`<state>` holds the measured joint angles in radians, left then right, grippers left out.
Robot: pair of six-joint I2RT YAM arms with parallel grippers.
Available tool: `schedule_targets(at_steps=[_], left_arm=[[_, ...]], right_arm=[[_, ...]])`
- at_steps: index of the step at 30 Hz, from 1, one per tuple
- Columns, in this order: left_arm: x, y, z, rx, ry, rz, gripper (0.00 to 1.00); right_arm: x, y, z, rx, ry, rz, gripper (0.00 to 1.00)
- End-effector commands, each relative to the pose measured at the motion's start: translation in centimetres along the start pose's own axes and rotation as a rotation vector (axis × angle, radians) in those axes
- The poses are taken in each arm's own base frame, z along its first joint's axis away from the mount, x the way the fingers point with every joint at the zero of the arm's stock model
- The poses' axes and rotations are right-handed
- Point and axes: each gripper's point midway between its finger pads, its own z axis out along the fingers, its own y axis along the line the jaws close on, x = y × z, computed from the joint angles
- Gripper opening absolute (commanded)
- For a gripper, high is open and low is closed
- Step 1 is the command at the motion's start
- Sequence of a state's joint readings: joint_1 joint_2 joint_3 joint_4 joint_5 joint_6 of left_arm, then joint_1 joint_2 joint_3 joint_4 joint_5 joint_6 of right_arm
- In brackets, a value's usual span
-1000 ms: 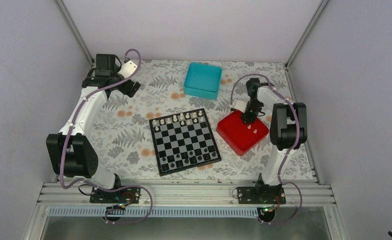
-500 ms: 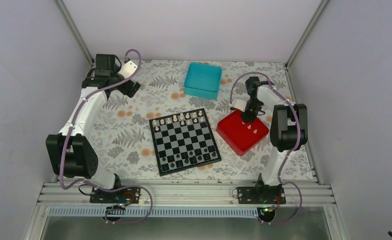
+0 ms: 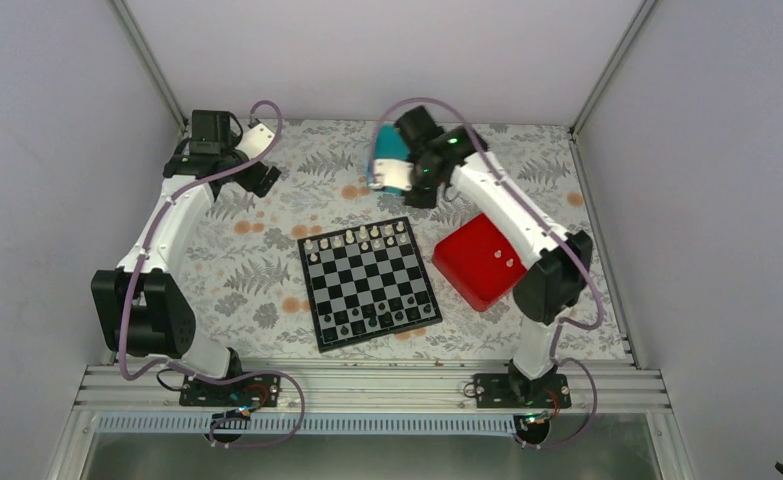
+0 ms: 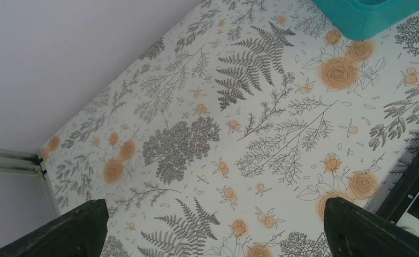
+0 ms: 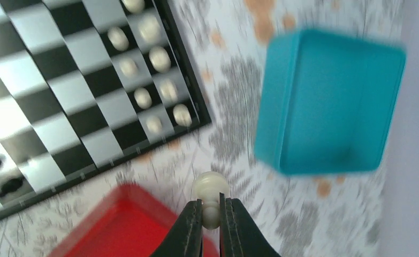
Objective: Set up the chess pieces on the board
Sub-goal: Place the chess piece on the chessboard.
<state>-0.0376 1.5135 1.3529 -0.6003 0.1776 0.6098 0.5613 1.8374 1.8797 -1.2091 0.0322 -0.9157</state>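
Your overhead view is bright and evenly lit, the light soft, with only a faint shadow beside the red tray (image 3: 482, 262). Your left wrist view is sharp across the floral surface (image 4: 250, 134). Your right wrist view is smeared by motion blur. The board (image 5: 62, 96), its light squares washed out, and the teal box (image 5: 330, 101) are soft, while the jaws and the chess piece (image 5: 211, 195) between them look crisp.

The right arm (image 3: 507, 210) is reaching across above the teal box (image 3: 385, 152), beyond the board (image 3: 369, 283); cream chess pieces (image 3: 357, 238) are standing along the board's far edge.
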Motion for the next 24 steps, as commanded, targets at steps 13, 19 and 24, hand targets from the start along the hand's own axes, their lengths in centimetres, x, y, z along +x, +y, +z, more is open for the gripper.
schedule_targets(at_steps=[13,19,24], left_arm=[[-0.2,-0.7,-1.4,0.001,-0.036,0.004,1.0],[0.1,-1.0,-1.5,0.003,-0.036,0.001,1.0],[0.3,-1.2,-1.3,0.009,-0.037,0.0,1.0]], right_arm=[[-14.0,12.6,9.2,-0.229,-0.02,-0.417,0.08],[-15.3,13.9,11.8,-0.26,-0.045,-0.442,0.08],[-16.7,14.1,12.7,-0.252,-0.093,-0.441,0.09]])
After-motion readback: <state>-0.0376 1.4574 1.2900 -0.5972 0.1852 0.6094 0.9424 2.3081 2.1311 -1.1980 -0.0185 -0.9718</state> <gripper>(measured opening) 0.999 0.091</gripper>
